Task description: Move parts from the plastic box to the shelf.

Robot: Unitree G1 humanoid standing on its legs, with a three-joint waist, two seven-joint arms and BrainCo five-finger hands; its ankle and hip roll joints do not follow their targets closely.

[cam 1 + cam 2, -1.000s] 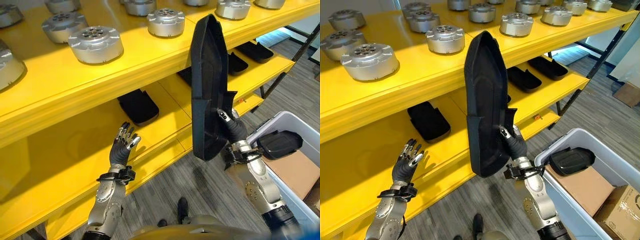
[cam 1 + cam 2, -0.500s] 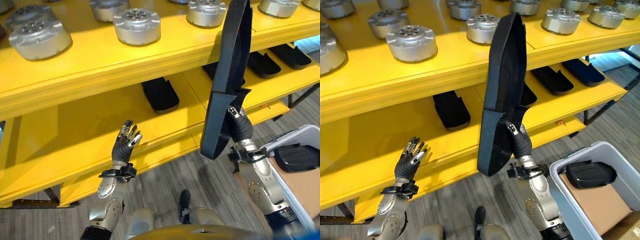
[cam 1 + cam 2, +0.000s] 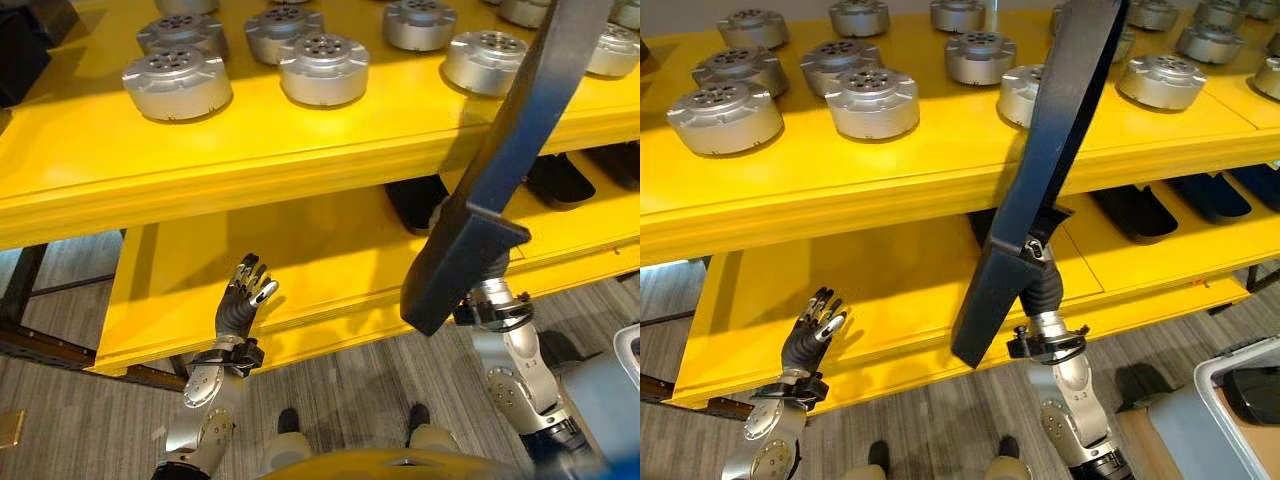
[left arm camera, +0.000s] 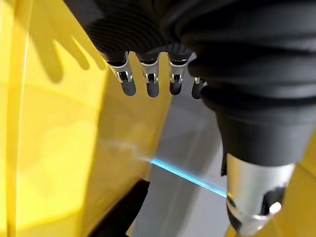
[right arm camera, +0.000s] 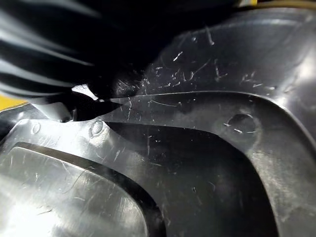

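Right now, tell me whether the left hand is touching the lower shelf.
Apart. In the left eye view the left hand is raised with fingers spread, in front of the lower shelf, holding nothing; its own wrist view shows the fingers in free air.

The right hand (image 3: 487,272) grips a long black part (image 3: 508,150), tilted in front of the yellow shelf (image 3: 250,170). Its fingers are mostly hidden, probably curled around the part. The left hand (image 3: 243,301) is raised with straight fingers. Silver round parts (image 3: 324,68) stand on top.
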